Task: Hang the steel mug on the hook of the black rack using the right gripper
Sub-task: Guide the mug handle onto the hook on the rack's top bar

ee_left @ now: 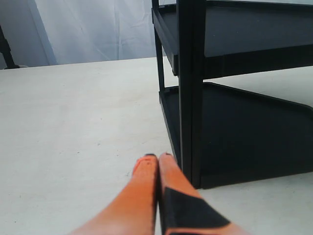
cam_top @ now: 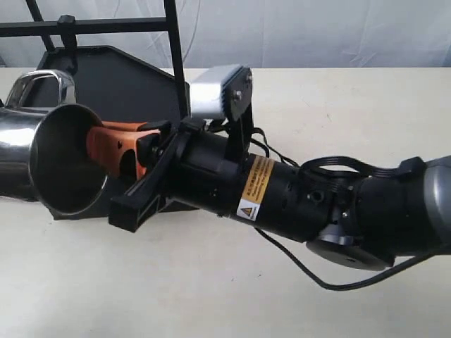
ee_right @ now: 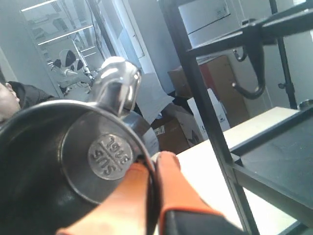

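Note:
The steel mug (cam_top: 21, 144) is held on its side in the air at the left, its mouth facing the right gripper (cam_top: 106, 148). That gripper is shut on the mug's wall, one orange finger inside and one outside. In the right wrist view the mug (ee_right: 73, 161) shows its stamped bottom, with its handle (ee_right: 115, 83) pointing up and the gripper (ee_right: 151, 164) pinching the rim. The hook (ee_right: 252, 73) hangs from the black rack's crossbar (ee_right: 274, 24), apart from the mug. The hook (cam_top: 68, 35) is above the mug's handle (cam_top: 39, 83). The left gripper (ee_left: 157, 157) is shut on nothing, low over the table.
The black rack (cam_top: 123, 77) stands behind the mug, one thin post (cam_top: 176, 56) rising beside the right arm's grey camera box (cam_top: 215, 91). Next to the left gripper stand a rack post (ee_left: 190, 98) and the lower shelf (ee_left: 244, 132). The pale table (cam_top: 211, 289) spreads in front.

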Controlling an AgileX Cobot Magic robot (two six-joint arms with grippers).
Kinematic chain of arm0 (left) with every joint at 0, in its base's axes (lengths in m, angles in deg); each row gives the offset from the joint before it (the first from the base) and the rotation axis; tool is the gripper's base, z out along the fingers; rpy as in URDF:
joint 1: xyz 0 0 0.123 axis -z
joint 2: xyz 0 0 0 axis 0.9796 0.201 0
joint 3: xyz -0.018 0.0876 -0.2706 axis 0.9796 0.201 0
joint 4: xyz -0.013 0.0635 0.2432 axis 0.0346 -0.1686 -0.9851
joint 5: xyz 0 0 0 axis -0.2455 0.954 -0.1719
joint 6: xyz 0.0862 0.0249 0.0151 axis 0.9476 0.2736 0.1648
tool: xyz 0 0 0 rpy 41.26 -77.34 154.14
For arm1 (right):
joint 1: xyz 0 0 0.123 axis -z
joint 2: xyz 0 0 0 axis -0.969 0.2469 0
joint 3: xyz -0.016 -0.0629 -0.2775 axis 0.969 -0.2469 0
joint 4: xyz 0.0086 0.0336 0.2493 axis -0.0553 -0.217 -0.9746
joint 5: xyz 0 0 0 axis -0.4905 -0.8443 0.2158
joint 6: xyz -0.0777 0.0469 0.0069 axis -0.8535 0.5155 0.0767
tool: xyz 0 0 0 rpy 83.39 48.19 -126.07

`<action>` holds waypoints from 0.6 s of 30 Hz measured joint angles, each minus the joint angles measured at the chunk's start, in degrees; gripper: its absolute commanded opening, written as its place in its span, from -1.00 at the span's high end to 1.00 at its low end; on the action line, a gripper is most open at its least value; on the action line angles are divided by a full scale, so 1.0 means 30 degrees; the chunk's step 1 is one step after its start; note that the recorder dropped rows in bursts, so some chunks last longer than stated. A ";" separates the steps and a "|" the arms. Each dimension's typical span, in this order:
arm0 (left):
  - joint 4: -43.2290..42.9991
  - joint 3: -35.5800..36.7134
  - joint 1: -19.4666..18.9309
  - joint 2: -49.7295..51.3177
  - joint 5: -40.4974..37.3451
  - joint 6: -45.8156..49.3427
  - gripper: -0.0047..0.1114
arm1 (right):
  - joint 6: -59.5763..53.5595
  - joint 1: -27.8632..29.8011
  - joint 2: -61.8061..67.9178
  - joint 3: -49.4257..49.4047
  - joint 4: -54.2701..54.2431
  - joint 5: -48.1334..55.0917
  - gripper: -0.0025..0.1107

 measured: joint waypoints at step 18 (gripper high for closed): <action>0.0000 0.0000 0.0000 0.0000 0.0000 0.0000 0.92 | 0.1470 0.1530 0.2488 0.2219 0.1221 -0.1013 0.97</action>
